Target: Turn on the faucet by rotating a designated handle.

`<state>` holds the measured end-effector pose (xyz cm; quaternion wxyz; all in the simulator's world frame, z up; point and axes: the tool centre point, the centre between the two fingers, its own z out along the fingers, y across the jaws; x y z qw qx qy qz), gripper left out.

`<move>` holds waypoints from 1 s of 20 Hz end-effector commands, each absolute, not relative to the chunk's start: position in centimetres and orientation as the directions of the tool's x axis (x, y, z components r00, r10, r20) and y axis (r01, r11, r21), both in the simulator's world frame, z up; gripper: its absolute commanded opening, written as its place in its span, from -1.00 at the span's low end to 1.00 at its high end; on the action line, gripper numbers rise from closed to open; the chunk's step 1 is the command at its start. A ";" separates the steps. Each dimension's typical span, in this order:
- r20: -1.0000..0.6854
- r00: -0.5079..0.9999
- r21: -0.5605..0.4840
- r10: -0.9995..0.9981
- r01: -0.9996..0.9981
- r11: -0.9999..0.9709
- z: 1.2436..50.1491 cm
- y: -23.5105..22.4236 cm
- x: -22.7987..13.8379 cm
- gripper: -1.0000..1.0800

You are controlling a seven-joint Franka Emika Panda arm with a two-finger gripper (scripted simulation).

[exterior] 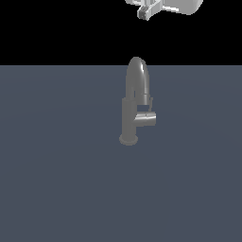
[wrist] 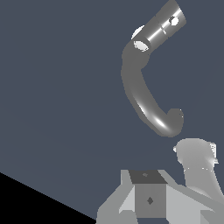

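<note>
Slate floor (exterior: 56, 189), faucet (exterior: 136, 85), gripper (exterior: 147, 10) high above

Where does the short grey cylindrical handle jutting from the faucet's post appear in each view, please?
Exterior view: the short grey cylindrical handle sits mid-frame, jutting from the upright post toward the exterior view's right, below the spout.
Wrist view: the handle shows as a bright cylinder by the frame's edge.
Shared landmark: the grey metal arched spout.

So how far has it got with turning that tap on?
Nothing looks done yet. The white gripper hangs high above the small grey metal faucet, touching nothing; whether it is open I cannot tell. Reaching down to the short grey cylindrical handle on the post, then rotating it, is all left.
</note>
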<state>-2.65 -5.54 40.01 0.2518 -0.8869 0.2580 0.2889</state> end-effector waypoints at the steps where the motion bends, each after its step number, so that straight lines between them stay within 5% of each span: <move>1: -0.681 0.662 -0.299 -0.311 -0.640 -0.707 38.9 -6.1 -1.6 -1.00; 20: -0.935 0.293 -0.201 -0.200 -0.901 -0.385 27.0 -9.7 4.6 -1.00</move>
